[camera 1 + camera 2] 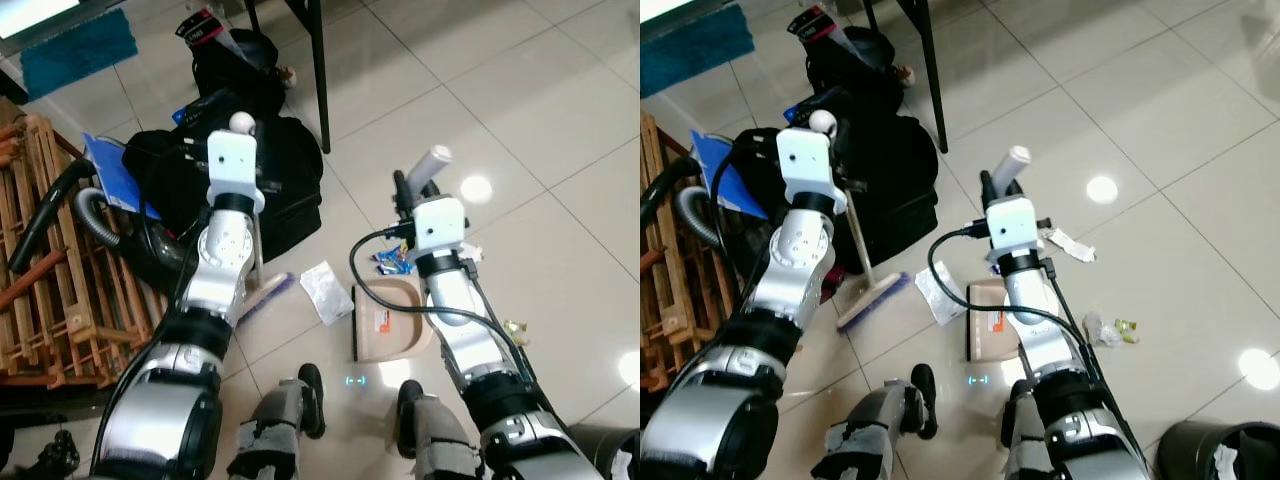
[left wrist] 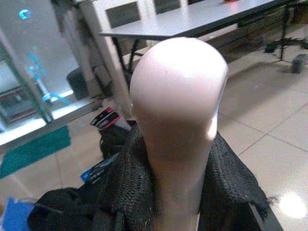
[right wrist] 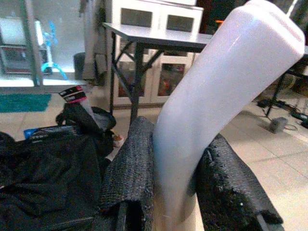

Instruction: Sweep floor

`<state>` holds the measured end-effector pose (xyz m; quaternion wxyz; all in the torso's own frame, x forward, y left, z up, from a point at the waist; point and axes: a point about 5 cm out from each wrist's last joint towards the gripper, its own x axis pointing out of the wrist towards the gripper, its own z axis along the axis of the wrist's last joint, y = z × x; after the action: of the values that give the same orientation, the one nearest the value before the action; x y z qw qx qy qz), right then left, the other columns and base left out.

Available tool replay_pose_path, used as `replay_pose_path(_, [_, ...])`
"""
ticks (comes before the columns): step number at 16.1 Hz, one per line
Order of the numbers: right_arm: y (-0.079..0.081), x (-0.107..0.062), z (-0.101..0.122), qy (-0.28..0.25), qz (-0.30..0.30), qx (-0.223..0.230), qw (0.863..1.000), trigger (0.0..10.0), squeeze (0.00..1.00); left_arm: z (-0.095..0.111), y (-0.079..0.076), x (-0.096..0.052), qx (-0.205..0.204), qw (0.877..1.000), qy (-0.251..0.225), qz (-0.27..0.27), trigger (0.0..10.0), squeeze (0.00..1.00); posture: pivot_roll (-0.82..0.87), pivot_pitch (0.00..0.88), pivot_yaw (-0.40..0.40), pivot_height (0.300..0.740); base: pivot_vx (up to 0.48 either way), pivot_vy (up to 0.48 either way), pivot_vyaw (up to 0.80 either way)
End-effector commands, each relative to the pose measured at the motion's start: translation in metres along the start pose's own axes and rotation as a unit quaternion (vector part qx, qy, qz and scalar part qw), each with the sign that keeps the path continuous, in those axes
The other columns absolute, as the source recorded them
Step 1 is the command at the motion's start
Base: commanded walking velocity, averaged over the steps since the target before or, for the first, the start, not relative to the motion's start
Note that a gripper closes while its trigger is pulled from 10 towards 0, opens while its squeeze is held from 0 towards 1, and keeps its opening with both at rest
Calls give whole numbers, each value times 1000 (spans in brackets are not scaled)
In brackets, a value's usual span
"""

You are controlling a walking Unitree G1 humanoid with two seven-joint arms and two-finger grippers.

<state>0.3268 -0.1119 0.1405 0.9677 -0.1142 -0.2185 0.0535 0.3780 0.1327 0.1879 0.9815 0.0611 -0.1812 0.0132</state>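
My left gripper (image 2: 179, 144) is shut on the rounded white top of the broom handle (image 2: 178, 96). The handle's knob (image 1: 241, 122) stands above the left wrist, and the broom head (image 1: 265, 297) rests on the tiles beside my left foot. My right gripper (image 3: 178, 139) is shut on the white dustpan handle (image 3: 216, 86). The beige dustpan (image 1: 395, 322) lies flat on the floor under that arm. A white paper scrap (image 1: 325, 290) lies between broom head and dustpan. A blue wrapper (image 1: 392, 262) sits at the pan's far edge. A crumpled wrapper (image 1: 1108, 330) lies to its right.
Black bags (image 1: 270, 160) are piled just behind the broom, with a vacuum hose (image 1: 90, 215) and wooden slats (image 1: 50, 270) to the left. A black table leg (image 1: 318, 70) stands behind. Another white scrap (image 1: 1072, 245) lies on the tiles; a dark bin (image 1: 1230, 450) is at bottom right.
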Motion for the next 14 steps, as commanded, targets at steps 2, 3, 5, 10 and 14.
replay_pose_path(2, [4, -7, -7, 30, -11, -1, 999, 10000, 0, 6, -16, 7, -21, 1000, -12, -3, 10000, 0, 110, 330, 140, 740, 0, 0, 0])
replay_pose_path(3, [5, -8, -8, 33, -13, 1, 999, 10000, 0, 7, -20, 8, -23, 1000, -12, -6, 10000, 0, 109, 334, 141, 740, 0, 0, 0])
replay_pose_path(5, [17, -11, -7, 47, -21, 27, 998, 10000, 0, 14, -44, 12, -54, 998, -10, -22, 10000, 0, 84, 337, 142, 740, 0, 0, 0])
replay_pose_path(10, [29, -23, -11, 75, -6, 39, 996, 10000, 0, 11, -92, 2, -108, 986, 26, -125, 10000, 0, 80, 339, 143, 740, 0, 0, 0])
replay_pose_path(14, [23, -23, -13, 85, -15, 39, 995, 10000, 0, 0, -107, -11, -135, 977, 53, -158, 10000, 0, 77, 340, 142, 740, 0, 0, 0])
